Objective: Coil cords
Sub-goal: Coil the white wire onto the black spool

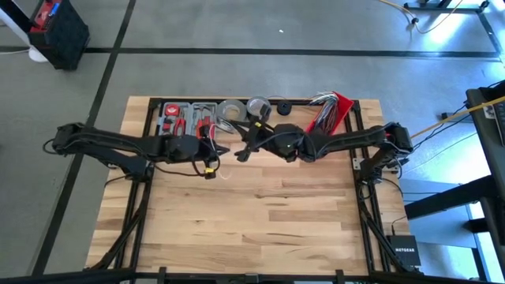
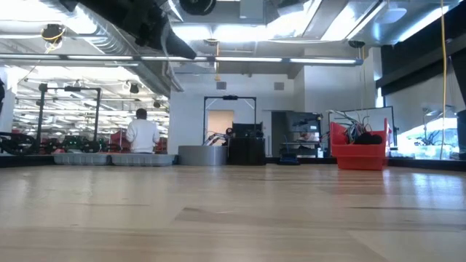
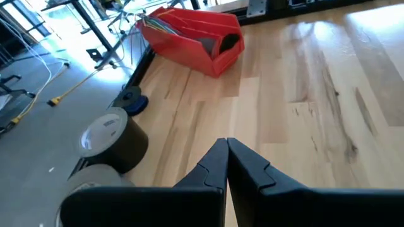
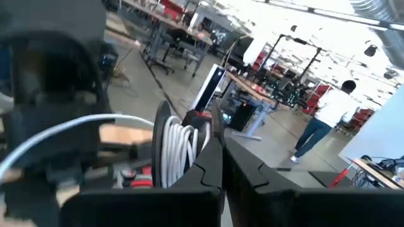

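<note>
**Worktop [image 1: 252, 229]**: pale wood planks. Your things sit in a row along its far edge, and both arms reach in to meet in front of that row.

**Left gripper [image 3: 226, 150]**: it hangs above the worktop near the middle, just in front of the tape rolls. You see its jaws pressed together with nothing between them.

**Right gripper [image 4: 221, 144]**: it is raised off the worktop close beside the left arm's wrist and faces it. Its jaws are closed on a spool of white cord and hold it up.

**White cable coil [image 4: 180, 151]**: several tight white loops show at the tips of the right jaws, wound on a black spool. A single white strand arcs away from them.

**Black disc [image 1: 282, 108]**: small and round, it lies flat at the far edge between the tape rolls and the red bin. No cord can be traced from it.

**Red bin [image 3: 189, 31]**: it stands at the far edge towards the right arm's side, with a bundle of coloured wires in it.

**Tape rolls**: a dark roll [image 3: 113, 135] and a grey roll [image 3: 88, 180] stand side by side at the far edge.

**Tool tray [image 1: 185, 117]**: grey and red, it sits at the far edge behind the left arm.

**Person [image 2: 142, 132]**: in a white top, standing in the room well beyond the worktop.
</note>
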Action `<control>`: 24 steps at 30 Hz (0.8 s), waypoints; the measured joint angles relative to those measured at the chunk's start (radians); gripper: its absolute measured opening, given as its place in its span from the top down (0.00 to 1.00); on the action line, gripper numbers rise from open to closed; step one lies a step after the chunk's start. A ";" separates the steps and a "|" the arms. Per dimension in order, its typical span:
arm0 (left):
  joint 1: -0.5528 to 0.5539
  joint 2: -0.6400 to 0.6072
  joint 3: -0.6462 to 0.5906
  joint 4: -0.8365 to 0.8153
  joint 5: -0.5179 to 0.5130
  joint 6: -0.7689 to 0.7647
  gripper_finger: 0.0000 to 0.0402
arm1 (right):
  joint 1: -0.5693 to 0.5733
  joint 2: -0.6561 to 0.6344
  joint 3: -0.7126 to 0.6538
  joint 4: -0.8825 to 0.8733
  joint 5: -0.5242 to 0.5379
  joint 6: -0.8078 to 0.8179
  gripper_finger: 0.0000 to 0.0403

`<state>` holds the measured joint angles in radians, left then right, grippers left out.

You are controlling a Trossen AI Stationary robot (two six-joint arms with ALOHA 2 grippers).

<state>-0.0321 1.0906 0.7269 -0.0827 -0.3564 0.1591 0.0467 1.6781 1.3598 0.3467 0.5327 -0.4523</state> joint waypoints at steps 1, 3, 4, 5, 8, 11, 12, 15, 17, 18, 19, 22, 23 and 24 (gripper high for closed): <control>-0.001 -0.011 0.000 -0.020 -0.006 -0.003 1.00 | 0.000 0.001 0.000 -0.005 0.000 -0.001 0.99; -0.001 -0.035 0.000 -0.060 -0.030 -0.010 1.00 | 0.000 0.001 0.000 -0.006 -0.001 -0.001 0.99; -0.001 -0.048 0.000 -0.076 -0.038 -0.020 1.00 | 0.000 0.001 0.000 -0.006 -0.001 -0.001 0.99; 0.000 -0.059 0.000 -0.094 -0.043 -0.027 1.00 | 0.000 0.001 0.000 -0.005 -0.001 -0.001 0.99; 0.000 -0.073 0.000 -0.143 -0.048 -0.045 1.00 | -0.001 0.001 0.000 -0.007 -0.001 0.000 0.99; 0.006 -0.066 0.000 -0.171 -0.050 -0.047 0.98 | -0.001 0.001 0.000 -0.001 -0.001 0.000 0.99; 0.010 -0.059 0.000 -0.169 -0.053 -0.044 0.96 | -0.001 0.001 0.000 -0.001 -0.001 0.000 0.99; 0.018 -0.047 0.000 -0.162 -0.073 -0.044 0.89 | -0.001 0.001 0.000 -0.001 -0.001 0.000 0.99; 0.023 -0.047 0.000 -0.165 -0.077 -0.048 0.82 | -0.001 0.001 0.000 -0.002 -0.001 0.000 0.99; 0.027 -0.047 0.000 -0.170 -0.076 -0.048 0.79 | -0.001 0.001 0.000 -0.006 -0.001 0.000 0.99; 0.028 -0.047 0.000 -0.178 -0.076 -0.052 0.76 | -0.001 0.001 0.000 -0.007 -0.001 0.000 0.99; 0.032 -0.051 0.000 -0.210 -0.076 -0.051 0.69 | -0.001 0.001 0.000 -0.007 -0.001 0.000 0.99; 0.032 -0.054 0.000 -0.236 -0.076 -0.046 0.67 | -0.001 0.001 0.000 -0.007 -0.001 0.000 0.99; 0.032 -0.058 0.000 -0.265 -0.076 -0.040 0.66 | -0.001 0.001 0.000 -0.007 -0.001 -0.001 0.99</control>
<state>-0.0002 1.0330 0.7273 -0.3476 -0.4327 0.1189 0.0456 1.6791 1.3598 0.3393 0.5315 -0.4529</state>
